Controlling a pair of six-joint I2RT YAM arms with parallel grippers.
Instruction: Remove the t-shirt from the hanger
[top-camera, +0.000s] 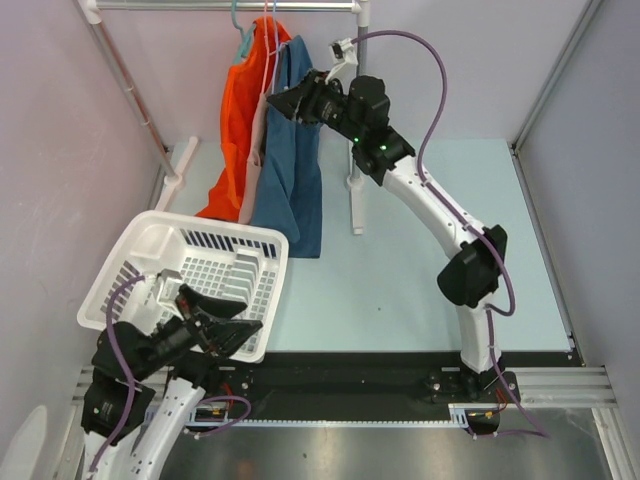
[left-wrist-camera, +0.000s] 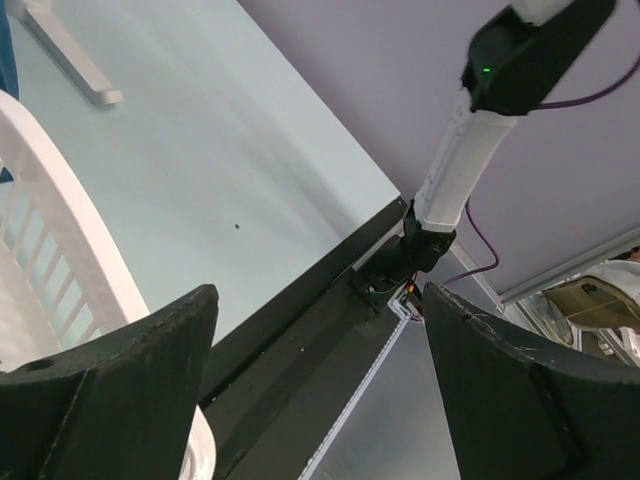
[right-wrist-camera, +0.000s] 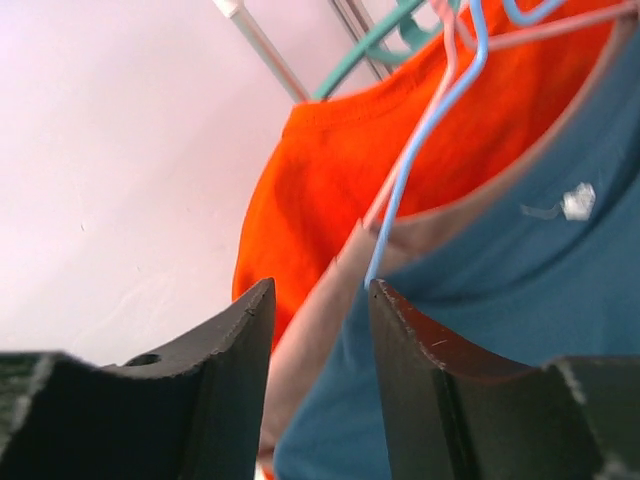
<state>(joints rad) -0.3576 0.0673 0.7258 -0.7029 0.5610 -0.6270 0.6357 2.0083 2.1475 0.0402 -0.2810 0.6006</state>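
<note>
A blue t-shirt (top-camera: 295, 170) hangs on a light-blue wire hanger (right-wrist-camera: 425, 135) from the rail (top-camera: 220, 6) at the back. Beside it to the left hang a pale pink shirt (top-camera: 257, 150) and an orange shirt (top-camera: 235, 130). My right gripper (top-camera: 283, 103) is up at the blue shirt's shoulder. In the right wrist view its jaws (right-wrist-camera: 320, 290) stand apart, with the blue t-shirt (right-wrist-camera: 500, 300) edge and the pink shirt (right-wrist-camera: 320, 340) between them, not pinched. My left gripper (top-camera: 245, 320) is open and empty, low at the near left beside the basket.
A white laundry basket (top-camera: 150, 240) stands at the near left and also shows in the left wrist view (left-wrist-camera: 60, 230). The rack's right post and foot (top-camera: 355, 190) stand to the right of the blue shirt, and its left foot (top-camera: 178, 165) is near the wall. A teal hanger (right-wrist-camera: 370, 40) carries the orange shirt (right-wrist-camera: 330, 170).
</note>
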